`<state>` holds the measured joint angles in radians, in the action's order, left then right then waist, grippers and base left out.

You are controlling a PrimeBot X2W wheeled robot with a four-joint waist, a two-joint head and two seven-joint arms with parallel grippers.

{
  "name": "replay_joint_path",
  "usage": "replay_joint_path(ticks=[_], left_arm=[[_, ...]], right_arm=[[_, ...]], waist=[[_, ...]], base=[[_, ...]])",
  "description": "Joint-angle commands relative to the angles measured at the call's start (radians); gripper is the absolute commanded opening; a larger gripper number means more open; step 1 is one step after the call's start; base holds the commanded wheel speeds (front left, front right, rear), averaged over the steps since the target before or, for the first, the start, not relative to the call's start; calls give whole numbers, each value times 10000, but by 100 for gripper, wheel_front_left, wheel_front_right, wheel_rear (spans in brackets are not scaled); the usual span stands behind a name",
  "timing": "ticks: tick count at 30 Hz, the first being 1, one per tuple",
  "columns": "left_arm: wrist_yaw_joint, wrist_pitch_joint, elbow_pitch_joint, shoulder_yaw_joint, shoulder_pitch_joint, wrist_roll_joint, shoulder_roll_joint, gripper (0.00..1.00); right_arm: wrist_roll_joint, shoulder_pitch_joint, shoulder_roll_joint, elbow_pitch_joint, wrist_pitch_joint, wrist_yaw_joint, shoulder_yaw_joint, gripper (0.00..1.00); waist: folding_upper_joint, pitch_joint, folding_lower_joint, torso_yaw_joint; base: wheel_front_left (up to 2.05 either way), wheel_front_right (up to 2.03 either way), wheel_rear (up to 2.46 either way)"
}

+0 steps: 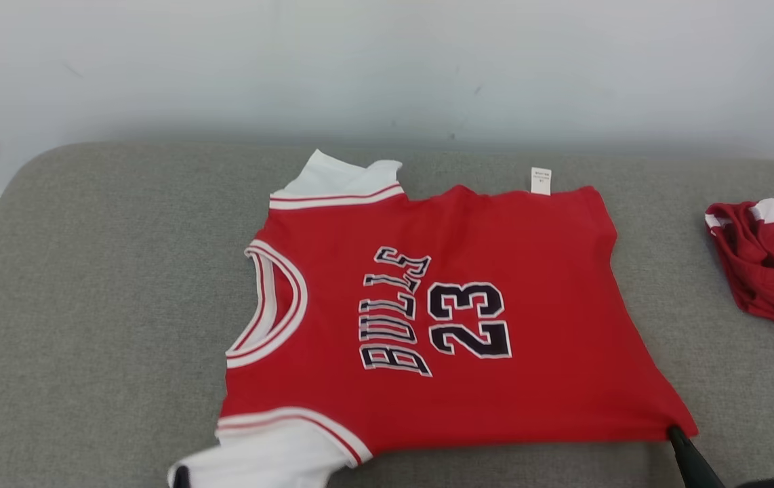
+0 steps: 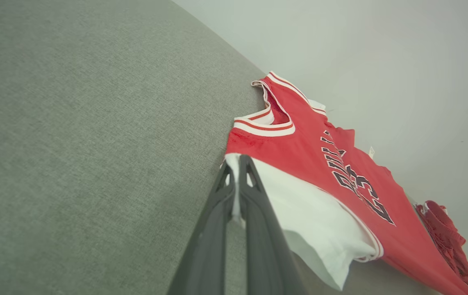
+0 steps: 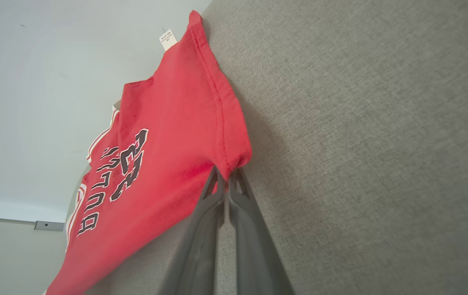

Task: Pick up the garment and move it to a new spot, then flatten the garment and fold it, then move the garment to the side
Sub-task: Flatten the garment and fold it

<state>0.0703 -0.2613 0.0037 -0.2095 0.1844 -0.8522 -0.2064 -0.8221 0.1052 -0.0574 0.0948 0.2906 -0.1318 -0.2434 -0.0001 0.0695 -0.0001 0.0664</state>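
From the head view, I have the red jersey [image 1: 441, 318] lying spread out near the middle of the grey cushion [image 1: 89, 305], collar towards my left. Its chest print reads "BULLS" over "23" in dark letters edged white, turned sideways to me. A small white label [image 1: 541, 181] sticks out at the far edge; its print is too small to read. A second red garment [image 1: 773, 264] lies crumpled well apart at the right edge. My right gripper [image 1: 674, 432] comes in at the lower right, its tip at the jersey's near hem corner.

In the left wrist view, my left gripper [image 2: 237, 159] has its fingers pressed together on the edge of the white sleeve [image 2: 312, 213]. The number and part of the lettering run away along the red cloth.

In the right wrist view, the right fingers are pinched tight on the red hem corner, and "23" and most of "BULLS" read clearly.
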Motion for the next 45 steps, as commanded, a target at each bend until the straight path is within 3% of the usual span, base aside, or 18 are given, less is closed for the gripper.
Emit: replay_joint_path(ticks=[1, 14, 24, 32, 45], left_arm=[[-62, -35, 228, -55, 337, 56, 88, 0], [-348, -36, 609, 140, 652, 429, 331, 0], [-813, 552, 766, -314, -1290, 1179, -372, 0], [-1396, 1054, 2473, -713, -3656, 1578, -711, 0], [-1937, 664, 5864, -1497, -6273, 1827, -500, 0]], right_arm=[[86, 361, 7, -96, 66, 22, -202, 0], [96, 1479, 63, -421, 442, 22, -368, 0], [353, 46, 71, -464, 308, 20, 388, 0], [1382, -1892, 74, 408, 831, 20, 659, 0], [2690, -3947, 43, 2636, 604, 20, 318, 0]], waist=[[1, -101, 1, 87], [1, -268, 1, 96], [1, 13, 1, -216], [1, 357, 1, -367], [1, 763, 1, -227]], base=[[0, 0, 0], [0, 0, 0], [0, 0, 0], [0, 0, 0], [0, 0, 0]])
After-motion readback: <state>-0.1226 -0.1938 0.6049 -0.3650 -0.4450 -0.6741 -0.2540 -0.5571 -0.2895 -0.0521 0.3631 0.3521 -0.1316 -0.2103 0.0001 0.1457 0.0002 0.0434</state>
